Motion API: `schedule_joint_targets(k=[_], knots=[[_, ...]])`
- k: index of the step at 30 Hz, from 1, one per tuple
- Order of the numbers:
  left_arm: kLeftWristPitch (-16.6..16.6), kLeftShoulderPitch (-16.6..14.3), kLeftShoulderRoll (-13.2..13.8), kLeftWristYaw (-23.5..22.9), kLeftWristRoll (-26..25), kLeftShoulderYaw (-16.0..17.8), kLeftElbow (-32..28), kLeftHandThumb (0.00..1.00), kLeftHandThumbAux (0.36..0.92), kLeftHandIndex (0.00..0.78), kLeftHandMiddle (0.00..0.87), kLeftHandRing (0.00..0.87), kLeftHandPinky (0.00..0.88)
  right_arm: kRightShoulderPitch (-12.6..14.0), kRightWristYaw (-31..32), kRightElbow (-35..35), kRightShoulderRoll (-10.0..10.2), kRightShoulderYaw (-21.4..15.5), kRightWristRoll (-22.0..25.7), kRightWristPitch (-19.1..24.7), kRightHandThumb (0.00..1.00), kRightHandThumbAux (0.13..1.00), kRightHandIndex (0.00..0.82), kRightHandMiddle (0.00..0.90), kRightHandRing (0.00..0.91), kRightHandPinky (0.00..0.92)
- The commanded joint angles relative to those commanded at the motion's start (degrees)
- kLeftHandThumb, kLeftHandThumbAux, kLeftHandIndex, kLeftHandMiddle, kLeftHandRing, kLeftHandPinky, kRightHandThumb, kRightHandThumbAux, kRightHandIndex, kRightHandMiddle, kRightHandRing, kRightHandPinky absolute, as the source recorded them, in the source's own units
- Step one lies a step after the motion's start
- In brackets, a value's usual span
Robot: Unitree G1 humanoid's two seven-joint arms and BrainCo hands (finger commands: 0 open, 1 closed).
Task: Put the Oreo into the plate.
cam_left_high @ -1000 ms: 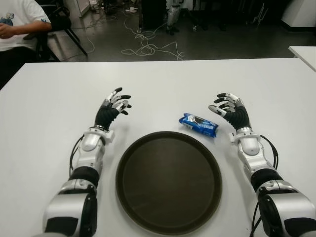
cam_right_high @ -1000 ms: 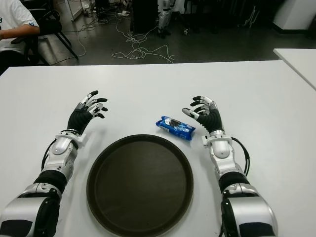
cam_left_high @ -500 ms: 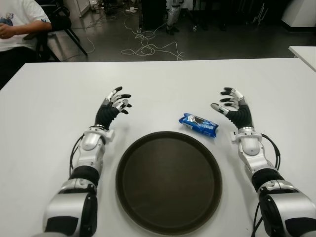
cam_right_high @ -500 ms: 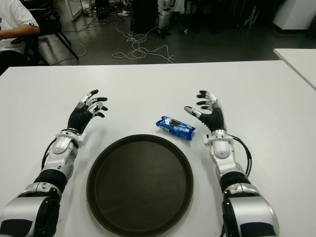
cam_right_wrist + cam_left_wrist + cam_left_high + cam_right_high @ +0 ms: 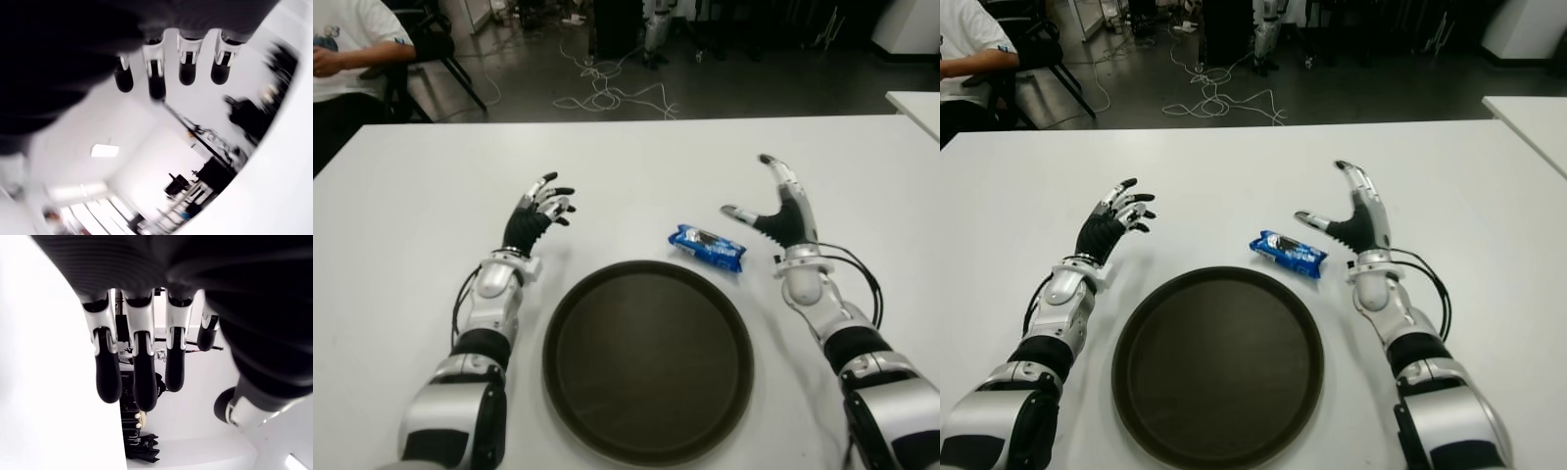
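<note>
A blue Oreo packet (image 5: pixel 706 248) lies on the white table just beyond the far right rim of a round dark brown plate (image 5: pixel 646 357). My right hand (image 5: pixel 771 204) is raised to the right of the packet, fingers stretched upward and thumb pointing toward it, open and holding nothing. A small gap separates thumb and packet. My left hand (image 5: pixel 541 209) shows left of the plate's far edge, fingers loosely spread and empty. Each wrist view shows only that hand's own fingers (image 5: pixel 135 377), extended, with nothing between them.
The white table (image 5: pixel 421 196) stretches wide around the plate. A person in a white shirt (image 5: pixel 347 44) sits at the far left corner. Cables (image 5: pixel 607 96) lie on the floor beyond the far edge. Another white table's corner (image 5: pixel 918 103) shows at the right.
My right hand has lifted and straightened its fingers from a curled pose, the thumb now swung out toward the packet. The left hand, packet and plate have not moved.
</note>
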Motion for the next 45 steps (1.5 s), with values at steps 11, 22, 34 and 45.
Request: schedule_joint_targets(k=[11,22,34,45], knots=[[0.2,0.03,0.41,0.59,0.57,-0.52,-0.18,0.222,0.638,0.104,0.294,0.394,0.477,1.28,-2.63,-5.5,-1.87,6.05,-7.49,10.13,0.069,0.305,0.0,0.0,0.0,0.075],[0.16,0.66,0.07,0.37,0.06,-0.41,-0.94,0.229,0.658,0.106,0.286,0.379,0.445,4.3,3.07,-14.9,-1.14,9.49,-9.06,18.44,0.246,0.322,0.0,0.0,0.015,0.085],[1.06,1.09,-0.43,0.03,-0.75,-0.22,-1.97,0.224,0.679,0.107,0.291,0.387,0.455,6.83,7.11,-22.72,-1.42,14.82,-15.63,27.43,0.282,0.355,0.0,0.024,0.032,0.075],[1.82,1.51,-0.48,0.33,-0.56,-0.29,-2.92,0.221,0.66,0.107,0.3,0.396,0.449,8.31,10.95,-27.46,-1.35,16.68,-18.59,33.34,0.263,0.395,0.013,0.065,0.067,0.095]])
